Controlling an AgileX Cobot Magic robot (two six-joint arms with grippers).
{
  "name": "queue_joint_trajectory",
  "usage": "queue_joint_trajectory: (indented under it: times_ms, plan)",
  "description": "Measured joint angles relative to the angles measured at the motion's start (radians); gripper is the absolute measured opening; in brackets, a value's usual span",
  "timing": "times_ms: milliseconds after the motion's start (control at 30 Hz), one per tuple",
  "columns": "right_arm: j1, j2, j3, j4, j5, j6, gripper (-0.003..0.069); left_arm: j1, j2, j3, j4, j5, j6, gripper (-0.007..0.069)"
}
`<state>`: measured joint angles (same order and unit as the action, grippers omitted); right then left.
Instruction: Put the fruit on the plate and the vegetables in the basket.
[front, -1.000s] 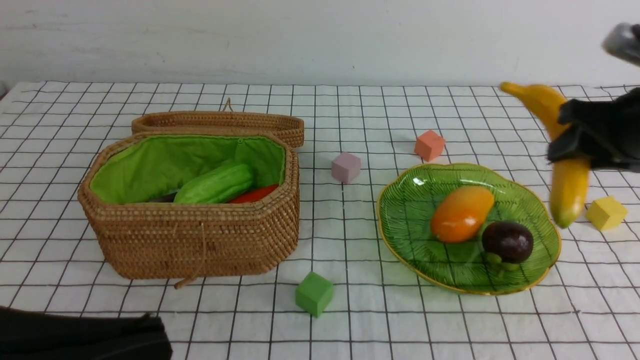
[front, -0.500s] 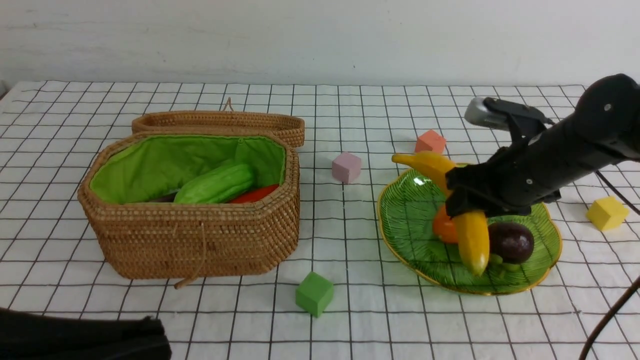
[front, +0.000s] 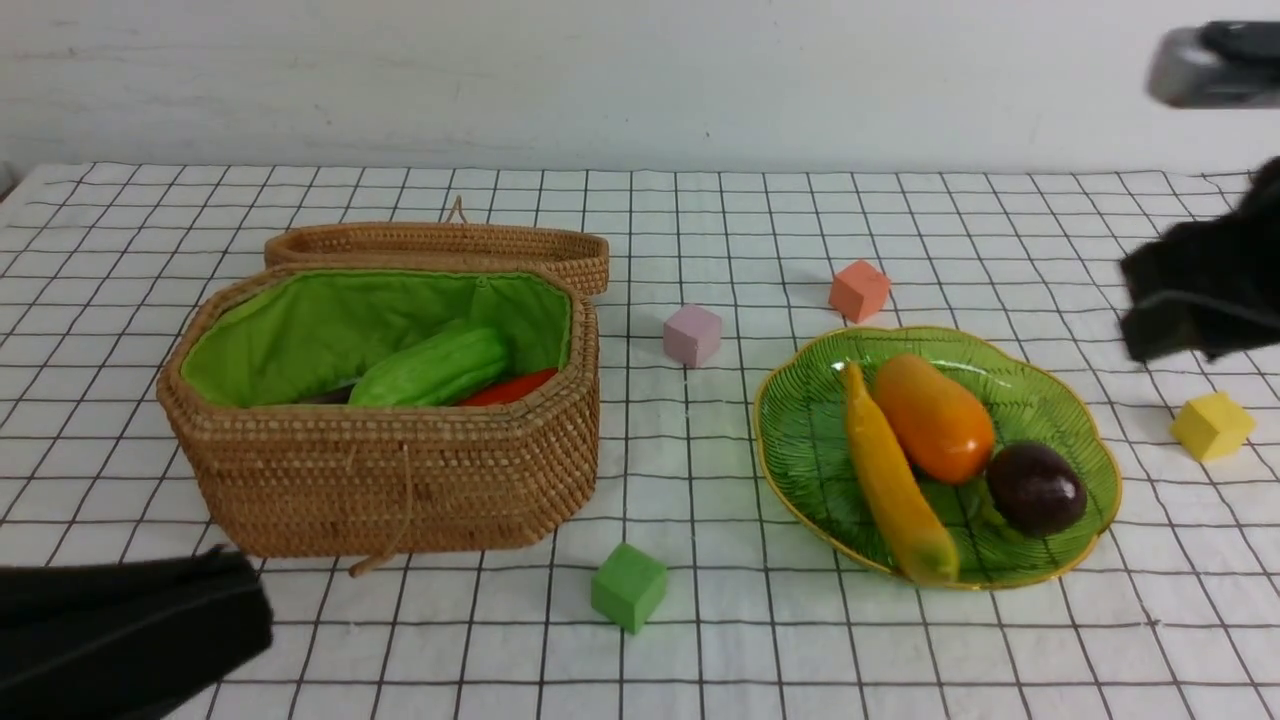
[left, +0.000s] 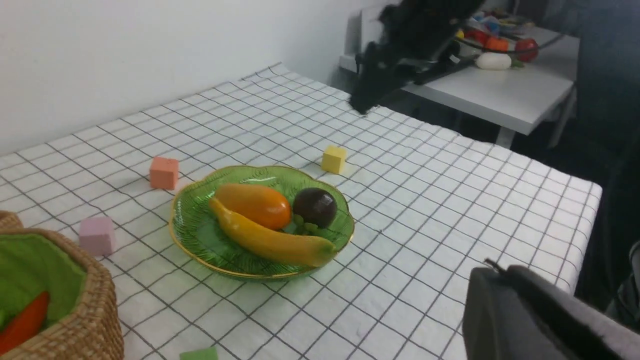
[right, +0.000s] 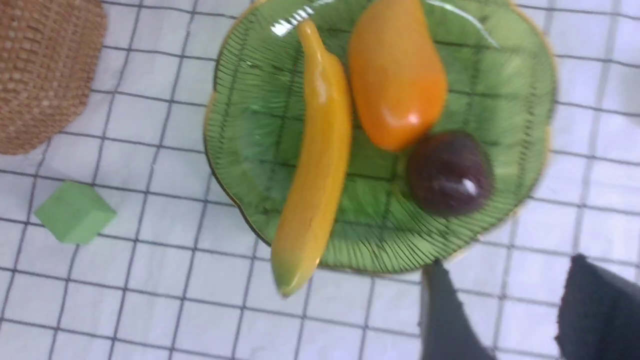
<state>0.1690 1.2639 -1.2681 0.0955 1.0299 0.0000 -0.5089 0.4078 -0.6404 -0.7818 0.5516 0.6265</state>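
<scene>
The green glass plate (front: 810, 430) at the right holds the fruit: a yellow banana (front: 890, 490) along its left side, an orange mango (front: 935, 418) and a round dark purple fruit (front: 1036, 489). The wicker basket (front: 400, 480) at the left holds the vegetables: a green gourd (front: 430, 368), a red carrot (front: 510, 388) and a dark sliver of eggplant (front: 325, 397). My right gripper (front: 1150, 310) hangs open and empty, above the table to the right of the plate (right: 235, 150); its fingers (right: 440, 300) stand apart. My left gripper (front: 240, 600) is shut and empty at the near left corner.
The basket's lid (front: 440, 245) lies open behind it. Foam cubes are scattered: orange (front: 858, 290), pink (front: 691, 334), green (front: 628, 587), yellow (front: 1212, 426). Beyond the table's right edge stands a white side table (left: 500, 90) with clutter.
My right gripper let go of the banana, which now lies on the plate, and pulled back up and to the right. The mango shifted on the plate. The left arm shifted slightly.
</scene>
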Motion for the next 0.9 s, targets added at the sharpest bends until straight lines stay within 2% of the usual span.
queue_joint_trajectory:
  times_ms: [67, 100, 133, 200, 467, 600, 900]
  plan:
    - [0.000, -0.136, 0.095, -0.021, 0.028, 0.018, 0.0154, 0.000, -0.090, 0.081, 0.000, -0.058, -0.017, -0.0013]
    - [0.000, -0.149, 0.095, -0.021, 0.029, 0.020, 0.0143, 0.000, -0.090, 0.089, 0.000, -0.058, -0.017, -0.0013]
    - [0.000, -0.248, 0.171, -0.021, 0.036, 0.029, 0.0059, 0.000, -0.167, 0.158, 0.000, -0.120, -0.022, -0.0013]
    - [0.000, -0.360, 0.266, -0.012, 0.039, 0.047, 0.0000, 0.000, -0.244, 0.243, -0.001, -0.202, -0.024, -0.0013]
    - [0.000, -0.637, 0.533, 0.012, -0.013, 0.102, -0.0001, 0.000, -0.344, 0.456, -0.029, -0.459, -0.026, -0.0013]
    - [0.000, -0.697, 0.574, 0.013, -0.045, 0.106, 0.0003, 0.000, -0.345, 0.502, -0.034, -0.477, -0.026, -0.0013]
    - [0.000, -0.737, 0.575, 0.003, -0.001, 0.106, 0.0006, 0.000, -0.345, 0.558, -0.036, -0.481, -0.026, -0.0013]
